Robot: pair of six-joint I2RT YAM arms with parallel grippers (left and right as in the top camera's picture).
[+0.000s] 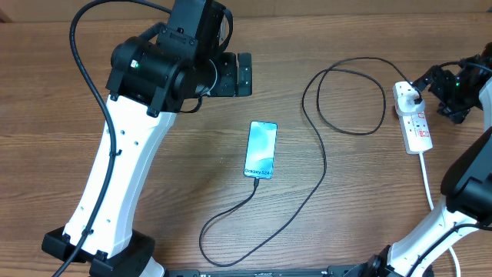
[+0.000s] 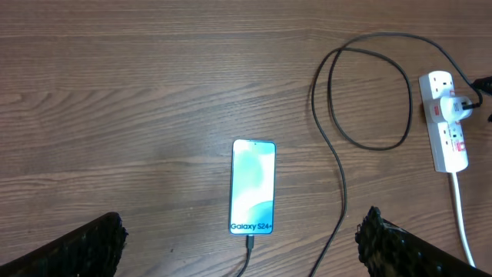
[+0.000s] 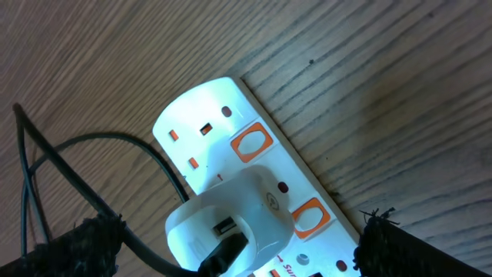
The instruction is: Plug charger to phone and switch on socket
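Nearest me, the charger (image 3: 224, 252) trailed its black cable in a curl across the table (image 1: 369, 204) and ran into the lower end of the phone (image 1: 260, 149). The phone lay flat in the middle with its screen lit. The left gripper (image 2: 242, 231) hung above it, fingers spread wide and holding nothing. Farther off to the right, the cable made a loop and reached a white plug (image 3: 231, 215) seated in the socket (image 1: 413, 119). The right gripper (image 3: 238, 231) hovered over that plug, fingers apart on either side and gripping nothing.

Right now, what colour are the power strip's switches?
Orange-red switches, clearest in the right wrist view.
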